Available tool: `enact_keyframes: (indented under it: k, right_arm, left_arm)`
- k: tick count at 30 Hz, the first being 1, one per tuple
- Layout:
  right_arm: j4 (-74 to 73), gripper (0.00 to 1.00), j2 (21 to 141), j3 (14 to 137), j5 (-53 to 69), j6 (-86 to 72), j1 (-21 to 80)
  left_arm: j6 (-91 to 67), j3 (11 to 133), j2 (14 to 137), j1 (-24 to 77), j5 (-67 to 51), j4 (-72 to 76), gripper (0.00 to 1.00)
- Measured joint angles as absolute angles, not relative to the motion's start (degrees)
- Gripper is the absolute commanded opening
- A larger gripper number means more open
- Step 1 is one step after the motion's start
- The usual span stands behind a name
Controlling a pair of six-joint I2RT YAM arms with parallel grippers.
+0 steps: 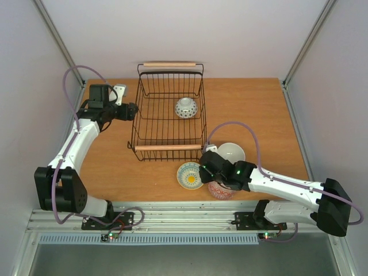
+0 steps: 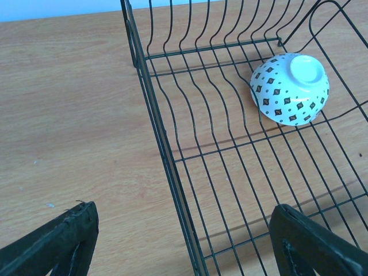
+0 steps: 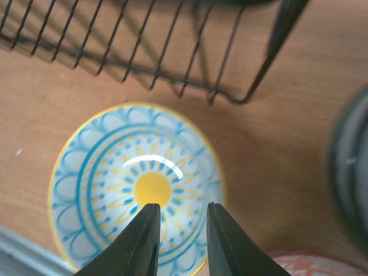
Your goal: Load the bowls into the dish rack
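One bowl sits upturned in the rack; left gripper hangs wide open, empty, over its wall; right gripper, barely parted, empty, hovers over the yellow bowl, likely to grab it

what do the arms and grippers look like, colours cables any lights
The left arm and right arm have white links with black joints and bases; a mauve cable loops along each. The left gripper and right gripper have dark tapered fingers. A green light glows on the right wrist.
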State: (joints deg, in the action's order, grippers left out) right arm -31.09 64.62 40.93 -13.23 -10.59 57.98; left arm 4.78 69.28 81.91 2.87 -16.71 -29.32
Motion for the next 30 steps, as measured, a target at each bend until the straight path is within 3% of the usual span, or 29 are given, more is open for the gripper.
enact_keyframes:
  k: [15,30]
  right_arm:
    - [-37.95,0.25,68.75,44.60,-24.49,-15.99,77.10]
    - [-45.50,0.26,70.28,44.18,-32.64,-27.42,79.77]
  left_arm:
    - [4.78,69.23,82.52,2.87,-16.71,-29.32,0.82]
    - [4.78,69.17,82.52,2.87,-17.21,-29.32,0.82]
